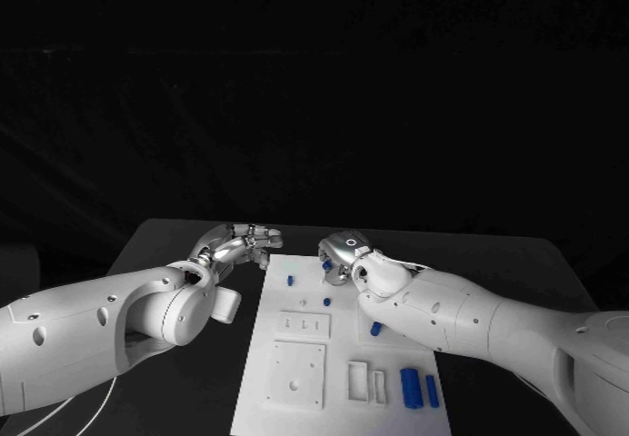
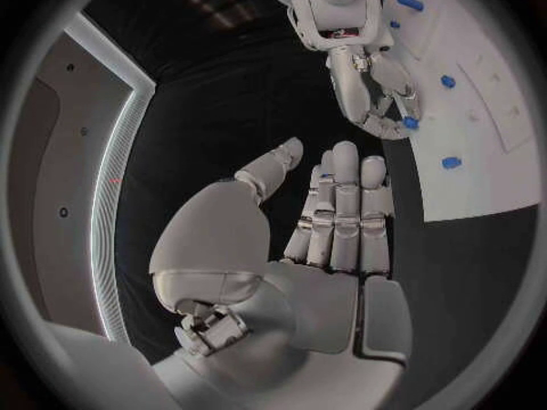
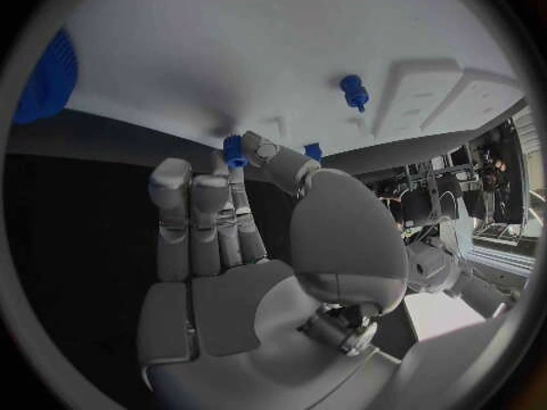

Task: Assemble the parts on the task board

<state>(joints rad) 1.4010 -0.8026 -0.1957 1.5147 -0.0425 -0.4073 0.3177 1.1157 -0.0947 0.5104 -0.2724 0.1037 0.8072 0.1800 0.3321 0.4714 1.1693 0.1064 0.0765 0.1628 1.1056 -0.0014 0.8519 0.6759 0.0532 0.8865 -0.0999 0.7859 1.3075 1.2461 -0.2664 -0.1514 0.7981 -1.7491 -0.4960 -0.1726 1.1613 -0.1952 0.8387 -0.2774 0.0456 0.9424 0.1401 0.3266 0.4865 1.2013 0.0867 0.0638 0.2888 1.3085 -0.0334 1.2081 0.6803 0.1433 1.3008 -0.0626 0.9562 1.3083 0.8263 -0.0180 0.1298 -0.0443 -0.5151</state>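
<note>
Pinched between the thumb and a fingertip of the right hand [image 3: 245,246] is a small blue peg [image 3: 235,150], held over the far end of the white board [image 1: 334,363]; the other fingers of that hand stand straight and close together. In the left wrist view the same blue piece shows at the tips of the right hand's fingers, just at the board's far edge. The left hand [image 2: 308,246] is flat, with its fingers straight and side by side and the thumb apart, and nothing is held in it — it hangs over the black table [image 1: 196,245] just left of the board's far corner.

Outward from the hands, little appears to be assembled. A short blue part [image 1: 290,281] stands near the board's far left, and another [image 1: 325,301] sits near its middle; whether either is properly seated cannot be told. A further blue piece [image 1: 376,329] lies beside the right forearm. At the near right, two longer blue bars [image 1: 410,387] lie side by side next to white slotted blocks [image 1: 365,382], seemingly untouched.

The task is judged to be at an early stage — one peg is in hand and not yet placed, and most pieces are still to be fitted.
</note>
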